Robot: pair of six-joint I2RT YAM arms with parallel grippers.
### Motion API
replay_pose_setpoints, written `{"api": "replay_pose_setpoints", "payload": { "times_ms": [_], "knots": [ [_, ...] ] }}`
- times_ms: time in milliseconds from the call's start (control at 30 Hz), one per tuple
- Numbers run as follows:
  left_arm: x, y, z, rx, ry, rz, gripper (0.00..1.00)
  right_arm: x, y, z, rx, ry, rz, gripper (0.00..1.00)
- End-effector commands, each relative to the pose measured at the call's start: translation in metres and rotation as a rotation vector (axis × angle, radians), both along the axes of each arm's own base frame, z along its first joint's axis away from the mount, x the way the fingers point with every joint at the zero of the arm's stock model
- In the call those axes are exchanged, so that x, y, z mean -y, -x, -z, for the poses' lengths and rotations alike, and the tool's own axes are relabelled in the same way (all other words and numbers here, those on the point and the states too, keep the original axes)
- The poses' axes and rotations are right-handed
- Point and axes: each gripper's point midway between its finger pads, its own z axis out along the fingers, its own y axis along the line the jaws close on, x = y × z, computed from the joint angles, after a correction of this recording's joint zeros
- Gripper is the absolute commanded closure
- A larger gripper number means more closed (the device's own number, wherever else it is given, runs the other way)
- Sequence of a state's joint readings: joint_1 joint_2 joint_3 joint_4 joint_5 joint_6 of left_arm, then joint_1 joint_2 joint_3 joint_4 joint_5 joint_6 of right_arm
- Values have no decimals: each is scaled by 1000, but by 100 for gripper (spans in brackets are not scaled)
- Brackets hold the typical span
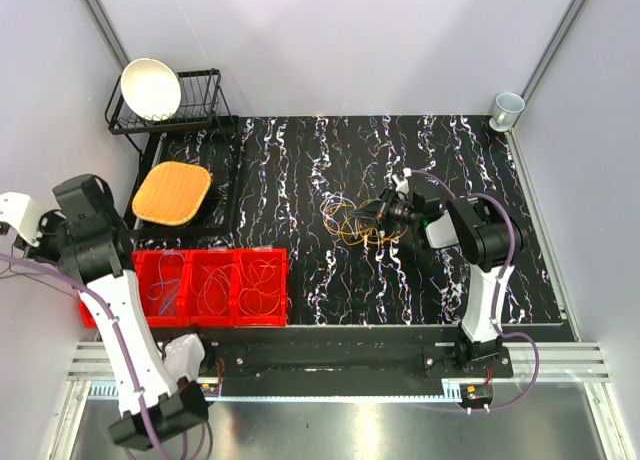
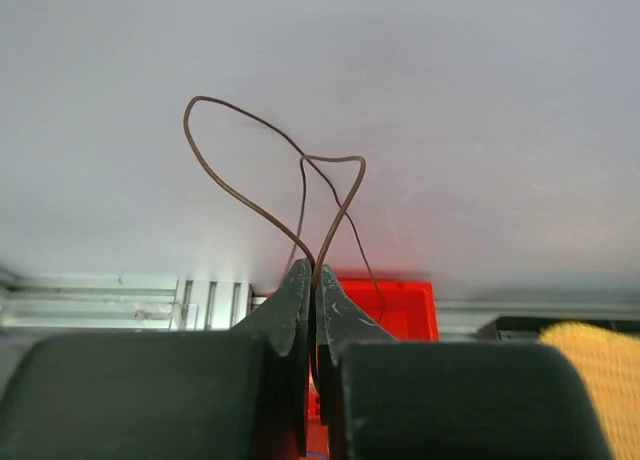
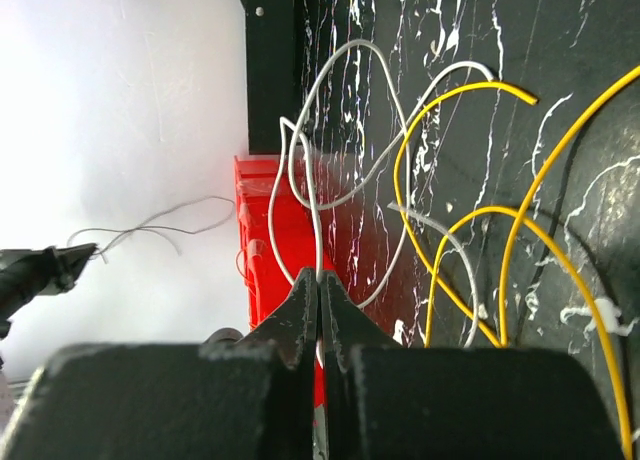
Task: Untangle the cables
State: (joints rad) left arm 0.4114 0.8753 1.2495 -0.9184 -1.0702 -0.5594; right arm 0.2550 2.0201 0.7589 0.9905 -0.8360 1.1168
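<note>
A tangle of yellow and white cables (image 1: 348, 220) lies on the black mat at centre right. My right gripper (image 1: 380, 212) is at its right edge, shut on a whitish cable (image 3: 312, 195) that loops away from the jaws in the right wrist view, beside yellow cables (image 3: 470, 220). The right gripper (image 3: 320, 277) has its jaws pressed together. My left gripper (image 1: 18, 220) is raised at the far left by the wall. In the left wrist view the left gripper (image 2: 313, 270) is shut on a thin wire (image 2: 215, 180) that loops upward, dark against the wall.
A red four-compartment bin (image 1: 285, 280) at front left holds coiled cables (image 1: 262, 285). A black dish rack (image 1: 205, 110) with a white bowl (image 1: 150, 87) stands at back left, with a yellow woven pad (image 1: 172, 192) below it. A cup (image 1: 507, 107) stands at back right.
</note>
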Motion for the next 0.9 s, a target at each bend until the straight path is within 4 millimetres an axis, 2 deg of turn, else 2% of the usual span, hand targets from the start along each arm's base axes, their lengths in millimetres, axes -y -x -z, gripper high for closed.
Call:
{"api": "replay_pose_setpoints", "payload": {
  "times_ms": [0,133,167,400,533,567,633,700,733,800,833,867],
  "knots": [
    [-14,-18,13,120,75,-1,97,-6,-5,-19,70,-86,-34,100],
    [-20,-17,39,149,119,-21,97,-7,-5,-15,56,-110,-40,100],
    [-22,-17,51,146,138,-26,97,-6,-5,-15,55,-115,-40,100],
    [-27,-39,93,205,248,-1,100,-8,-5,-13,40,-148,-48,100],
    [-29,-40,112,259,291,-30,100,-8,-5,-12,35,-155,-50,100],
    [-32,-35,125,265,317,-52,100,-8,-5,-13,37,-158,-50,100],
    [-33,-45,138,327,373,-23,100,-8,-6,-12,35,-159,-48,100],
    [-37,-39,158,357,438,-60,100,-9,-6,-11,28,-165,-51,100],
    [-41,-28,171,381,467,-115,100,-9,-6,-11,23,-169,-51,100],
    [-43,-26,183,429,507,-123,100,-9,-6,-10,24,-177,-53,100],
    [-44,-17,192,443,523,-157,100,-9,-6,-11,24,-184,-54,100],
    [-46,-19,192,461,521,-148,100,-9,-6,-9,19,-186,-51,100]
  ]
}}
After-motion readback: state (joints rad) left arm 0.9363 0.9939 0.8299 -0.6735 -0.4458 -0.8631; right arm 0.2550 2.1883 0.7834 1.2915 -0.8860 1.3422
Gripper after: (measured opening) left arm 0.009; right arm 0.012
